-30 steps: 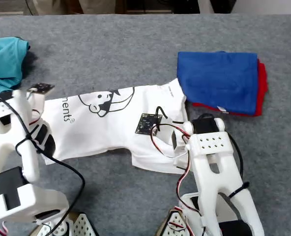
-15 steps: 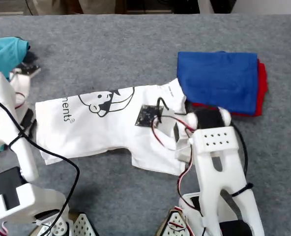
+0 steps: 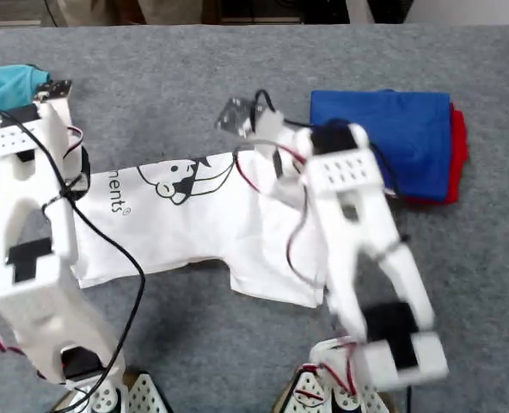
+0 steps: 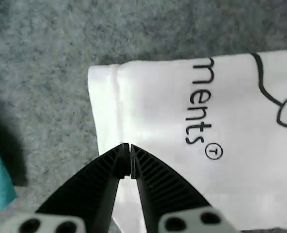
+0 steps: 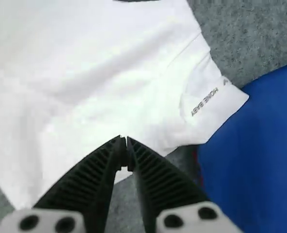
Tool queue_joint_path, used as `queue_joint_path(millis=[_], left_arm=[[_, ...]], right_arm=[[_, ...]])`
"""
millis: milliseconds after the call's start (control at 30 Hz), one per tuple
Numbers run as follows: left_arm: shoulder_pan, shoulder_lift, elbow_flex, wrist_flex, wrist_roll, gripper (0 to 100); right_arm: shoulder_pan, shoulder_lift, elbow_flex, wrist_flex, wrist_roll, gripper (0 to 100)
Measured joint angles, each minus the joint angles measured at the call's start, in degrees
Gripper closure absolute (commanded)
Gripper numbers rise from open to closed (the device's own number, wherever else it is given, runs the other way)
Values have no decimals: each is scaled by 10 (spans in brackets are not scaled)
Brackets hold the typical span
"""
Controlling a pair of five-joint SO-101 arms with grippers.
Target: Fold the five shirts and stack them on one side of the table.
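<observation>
Mid-table, the white shirt point(image 3: 194, 224) lies flat and sideways, print facing up, hem end at the left and a sleeve at the right. From the right wrist view, the collar's corner reaches the edge of the blue shirt point(image 3: 381, 142); I cannot tell whether it overlaps it. The blue shirt is folded and sits on a folded red shirt point(image 3: 459, 142), the pair stacked at the far right of the table. The red one shows as a strip along the right and near edges. A teal shirt point(image 3: 5, 86) lies crumpled at the far left edge, partly behind the left arm.

Left gripper point(image 4: 129, 158): jaws pressed together, tips over the white shirt close to its hem edge. I see no cloth between them.

Right gripper point(image 5: 123, 145): jaws likewise closed, tips over the white shirt near the sleeve, with the blue shirt just beside. Nothing held that I can see.

Both arms stand over the grey felt table point(image 3: 168, 77), one at each end of the white shirt.
</observation>
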Motion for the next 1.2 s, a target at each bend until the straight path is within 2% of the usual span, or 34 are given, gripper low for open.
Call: queue_joint_path(millis=[300, 633, 833, 933, 1067, 1200], left_arm=[[-27, 200, -193, -19, 26, 981], [-39, 341, -422, 46, 15, 981], [-40, 370, -550, 153, -39, 981], [-40, 369, -597, 178, -54, 981], [-45, 349, -584, 182, -63, 982], [-45, 262, -492, 182, -100, 982]], right_arm=[[29, 335, -279, -25, -53, 996], [82, 600, -649, 111, -53, 996], [79, 667, -891, 231, -53, 996], [62, 676, -989, 266, -53, 996], [54, 676, -1013, 273, -53, 996], [53, 622, -956, 273, -53, 996]])
